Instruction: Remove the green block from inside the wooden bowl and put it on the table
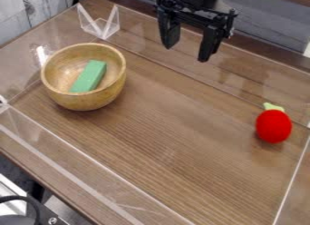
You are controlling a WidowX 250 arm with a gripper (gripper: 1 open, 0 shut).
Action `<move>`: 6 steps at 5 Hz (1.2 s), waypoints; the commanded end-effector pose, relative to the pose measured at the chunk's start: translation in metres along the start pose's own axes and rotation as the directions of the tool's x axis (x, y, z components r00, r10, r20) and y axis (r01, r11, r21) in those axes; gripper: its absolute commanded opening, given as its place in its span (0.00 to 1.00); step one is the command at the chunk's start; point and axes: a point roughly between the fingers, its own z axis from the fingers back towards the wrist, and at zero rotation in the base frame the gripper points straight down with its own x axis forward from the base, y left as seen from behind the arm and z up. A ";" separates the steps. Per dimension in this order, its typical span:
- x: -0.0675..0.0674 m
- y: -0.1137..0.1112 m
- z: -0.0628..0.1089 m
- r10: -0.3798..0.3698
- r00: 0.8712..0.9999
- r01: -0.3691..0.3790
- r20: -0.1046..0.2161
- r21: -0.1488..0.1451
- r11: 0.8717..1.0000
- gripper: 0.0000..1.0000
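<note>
green block (pixel 89 76) in wooden bowl (pixel 83 81), lying diagonally

The flat green block (pixel 89 76) lies tilted inside the round tan wooden bowl (pixel 67 97), which sits upright near the brown bench's (pixel 169 147) left edge.

Open room: the middle and near part of the worktop (pixel 169 129) lie bare between the wooden bowl (pixel 83 79) and the red toy (pixel 274 125).
Left obstacle: the bowl, its thick rim ringing the green block (pixel 89 76).
Right obstacle: the red toy, near the wall.
Edges: clear walls (pixel 97 22) fence the worktop.
Above: the hand (pixel 191 40) hangs at the rear, jaws spread, well apart from both.
</note>
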 end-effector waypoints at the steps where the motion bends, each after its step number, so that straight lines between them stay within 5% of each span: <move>1: -0.002 0.002 -0.006 -0.007 1.000 0.007 -0.019 -0.002 1.000 1.00; 2: -0.012 0.017 -0.012 -0.049 0.998 0.049 -0.036 -0.009 0.999 1.00; 4: -0.039 0.074 -0.011 -0.167 0.986 0.167 -0.018 0.006 0.986 1.00; 6: -0.042 0.111 -0.018 -0.216 0.976 0.216 -0.017 0.021 0.976 1.00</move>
